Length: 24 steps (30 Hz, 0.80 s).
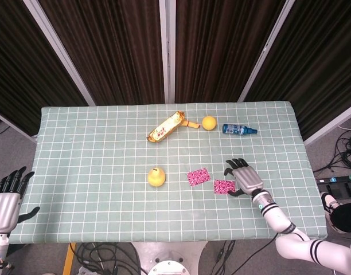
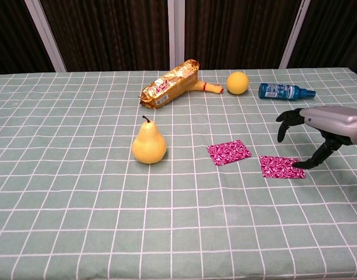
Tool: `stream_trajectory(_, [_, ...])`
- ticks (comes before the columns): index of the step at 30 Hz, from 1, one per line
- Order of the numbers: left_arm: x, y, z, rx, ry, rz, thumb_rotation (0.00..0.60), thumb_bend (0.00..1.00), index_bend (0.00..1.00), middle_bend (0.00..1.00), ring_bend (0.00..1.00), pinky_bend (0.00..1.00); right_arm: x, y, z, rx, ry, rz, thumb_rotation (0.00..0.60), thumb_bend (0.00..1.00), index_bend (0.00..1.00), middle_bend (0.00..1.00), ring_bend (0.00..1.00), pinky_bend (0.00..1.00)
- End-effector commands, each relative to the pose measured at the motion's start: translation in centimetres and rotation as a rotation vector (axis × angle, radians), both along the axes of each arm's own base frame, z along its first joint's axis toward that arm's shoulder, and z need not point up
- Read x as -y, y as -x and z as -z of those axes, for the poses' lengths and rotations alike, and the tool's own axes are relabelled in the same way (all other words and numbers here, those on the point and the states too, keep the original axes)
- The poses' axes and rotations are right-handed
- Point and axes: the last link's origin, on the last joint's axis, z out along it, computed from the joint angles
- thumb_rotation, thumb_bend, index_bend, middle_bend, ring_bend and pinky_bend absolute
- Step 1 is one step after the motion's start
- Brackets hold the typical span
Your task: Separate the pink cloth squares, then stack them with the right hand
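Observation:
Two pink patterned cloth squares lie flat and apart on the green checked tablecloth. The left square sits right of the pear. The right square lies a little nearer the front. My right hand hovers at the right square's right edge, fingers spread and curled downward, holding nothing; its thumb tip reaches down to that square's right corner. My left hand hangs off the table's left front corner, fingers apart and empty.
A yellow pear stands left of the squares. At the back lie a gold snack packet, an orange ball and a blue bottle on its side.

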Motion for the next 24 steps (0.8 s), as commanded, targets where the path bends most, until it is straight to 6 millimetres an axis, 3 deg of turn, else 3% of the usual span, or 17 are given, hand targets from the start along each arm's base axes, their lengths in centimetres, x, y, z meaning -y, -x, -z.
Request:
stream_trajectory(1, [0.1, 0.1, 0.0, 0.002, -0.001, -0.004, 0.600, 0.00, 0.18, 0.16, 0.11, 0.16, -0.2, 0.2, 0.5, -0.014, -0.010, -0.003, 0.517, 0.13, 0.33, 0.07, 0.00, 0.00])
stream_trajectory(24, [0.2, 0.3, 0.0, 0.002, 0.001, -0.010, 0.600, 0.00, 0.18, 0.16, 0.11, 0.16, -0.5, 1.0, 2.2, -0.051, -0.023, -0.021, 0.508, 0.13, 0.33, 0.07, 0.00, 0.00])
